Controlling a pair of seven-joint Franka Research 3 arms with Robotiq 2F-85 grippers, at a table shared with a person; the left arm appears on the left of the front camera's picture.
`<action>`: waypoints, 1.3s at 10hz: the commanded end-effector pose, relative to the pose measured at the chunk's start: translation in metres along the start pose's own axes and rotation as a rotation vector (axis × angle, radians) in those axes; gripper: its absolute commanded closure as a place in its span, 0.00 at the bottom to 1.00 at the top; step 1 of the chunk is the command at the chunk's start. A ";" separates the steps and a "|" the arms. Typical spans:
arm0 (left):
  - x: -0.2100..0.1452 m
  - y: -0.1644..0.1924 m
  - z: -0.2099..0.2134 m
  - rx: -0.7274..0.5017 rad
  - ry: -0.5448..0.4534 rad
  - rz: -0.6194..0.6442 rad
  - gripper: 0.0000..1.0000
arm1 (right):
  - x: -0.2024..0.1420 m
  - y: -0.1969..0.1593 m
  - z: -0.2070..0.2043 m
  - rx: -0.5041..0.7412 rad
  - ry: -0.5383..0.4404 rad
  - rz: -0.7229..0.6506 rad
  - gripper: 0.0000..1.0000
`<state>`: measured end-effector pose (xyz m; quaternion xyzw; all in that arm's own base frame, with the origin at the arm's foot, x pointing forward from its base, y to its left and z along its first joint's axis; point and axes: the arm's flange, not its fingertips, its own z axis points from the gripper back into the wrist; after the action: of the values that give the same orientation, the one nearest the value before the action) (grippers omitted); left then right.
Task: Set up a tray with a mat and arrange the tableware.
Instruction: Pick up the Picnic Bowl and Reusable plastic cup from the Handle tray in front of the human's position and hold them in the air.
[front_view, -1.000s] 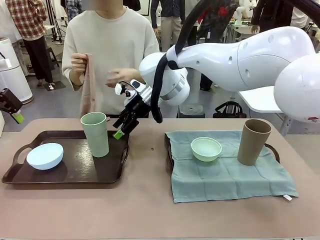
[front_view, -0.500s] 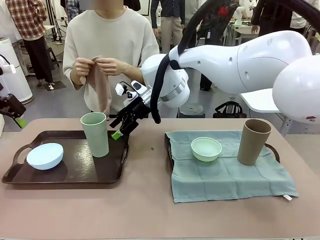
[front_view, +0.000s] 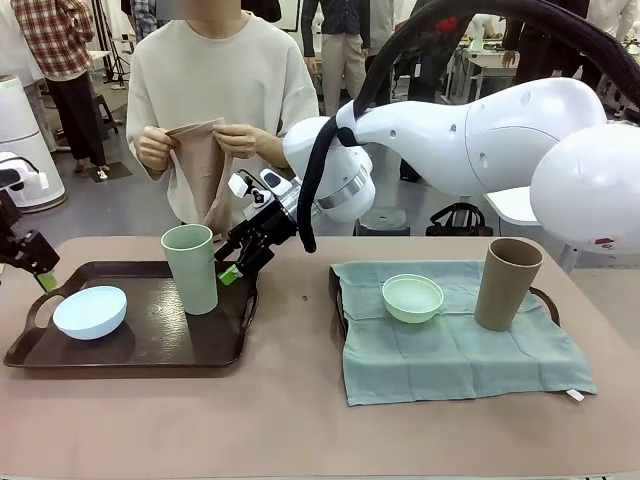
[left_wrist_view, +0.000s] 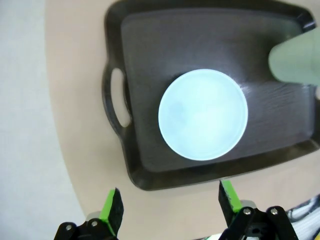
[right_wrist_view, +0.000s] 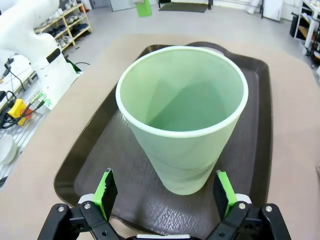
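Between the right arm's wide-spread, empty fingers (right_wrist_view: 106, 192), seemingly just ahead: pale green cup (right_wrist_view: 182, 125) on tray (right_wrist_view: 95, 150).

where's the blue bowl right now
In the front view the blue bowl sits at the left end of the dark tray, left of the green cup.

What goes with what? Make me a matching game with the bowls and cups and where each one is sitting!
Things:
1. pale blue bowl
2. pale green cup
3. mint green bowl
4. tan brown cup

Places:
A. right end of the teal mat
B. on the bare dark tray, near its left handle
C. on the bare dark tray, beside the open right gripper
D. left part of the teal mat

Pairs: 1-B, 2-C, 3-D, 4-A
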<state>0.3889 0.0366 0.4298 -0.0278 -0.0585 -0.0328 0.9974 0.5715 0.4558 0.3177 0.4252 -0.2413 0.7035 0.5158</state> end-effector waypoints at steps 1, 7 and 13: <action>-0.003 0.000 -0.015 -0.008 -0.002 -0.051 0.00 | -0.004 -0.002 -0.002 -0.071 -0.077 0.081 0.00; 0.005 -0.011 -0.036 -0.002 -0.017 -0.057 0.00 | -0.017 -0.009 -0.036 -0.047 -0.114 0.036 0.00; 0.025 -0.008 -0.067 0.037 -0.061 -0.013 0.00 | -0.019 -0.015 -0.055 -0.086 -0.143 0.022 0.00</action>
<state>0.4167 0.0227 0.3745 -0.0170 -0.0867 -0.0488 0.9949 0.5662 0.4886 0.2733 0.4504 -0.2935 0.6740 0.5067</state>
